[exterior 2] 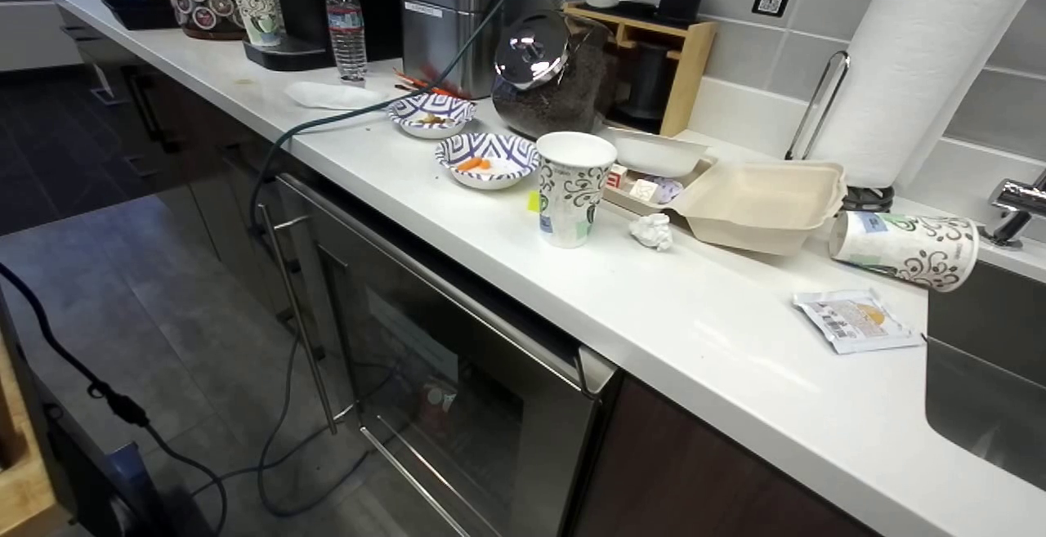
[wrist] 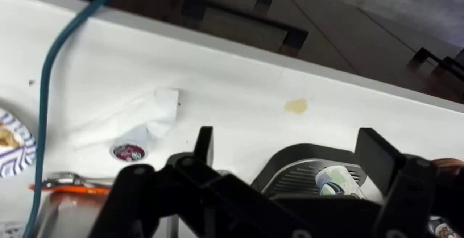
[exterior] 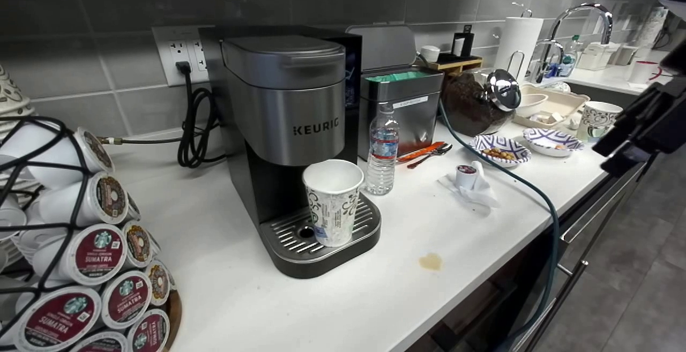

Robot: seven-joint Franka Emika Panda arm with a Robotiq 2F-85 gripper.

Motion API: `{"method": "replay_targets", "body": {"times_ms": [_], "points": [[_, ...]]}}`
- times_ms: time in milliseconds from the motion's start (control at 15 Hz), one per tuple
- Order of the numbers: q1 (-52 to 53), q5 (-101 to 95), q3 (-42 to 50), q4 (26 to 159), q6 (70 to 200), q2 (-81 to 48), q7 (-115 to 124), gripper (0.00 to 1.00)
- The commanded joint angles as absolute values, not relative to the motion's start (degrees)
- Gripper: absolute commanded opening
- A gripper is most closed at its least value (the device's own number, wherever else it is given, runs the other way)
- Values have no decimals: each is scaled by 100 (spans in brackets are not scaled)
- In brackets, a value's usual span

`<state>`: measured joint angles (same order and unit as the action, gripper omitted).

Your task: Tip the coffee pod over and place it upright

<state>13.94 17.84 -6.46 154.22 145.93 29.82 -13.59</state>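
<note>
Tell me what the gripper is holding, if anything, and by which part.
Nothing is held. The gripper is open, its jaws wide apart with nothing gripped, and the coffee pod rests well clear of it.

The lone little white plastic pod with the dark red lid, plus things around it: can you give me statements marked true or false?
1. The pod stands lid-down. False: its lid faces up.
2. The black gripper is open. True.
3. The clear plastic water bottle lies flat. False: it stands upright.
4. A white patterned paper cup stands on the slotted tray of the grey coffee machine. True.
5. The gripper holds the pod. False: they are apart.
</note>
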Motion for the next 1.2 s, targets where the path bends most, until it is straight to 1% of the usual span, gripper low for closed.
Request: {"method": "replay_targets", "body": {"times_ms": [0, 67, 267, 533, 800, 1133], "points": [[1087, 760, -1106, 14958, 15674, 1907, -771, 100], [1444, 1069, -798, 15256, 15369, 2464, -951, 100], [1297, 803, -918, 15023, 15632, 1959, -812, 100], [741, -91, -1160, 14704, 15737, 1304, -213, 100], [500, -733, -1140, 14121, 15808, 456, 233, 100], [549, -1344, -923, 13145, 15729, -592, 928, 100]]}}
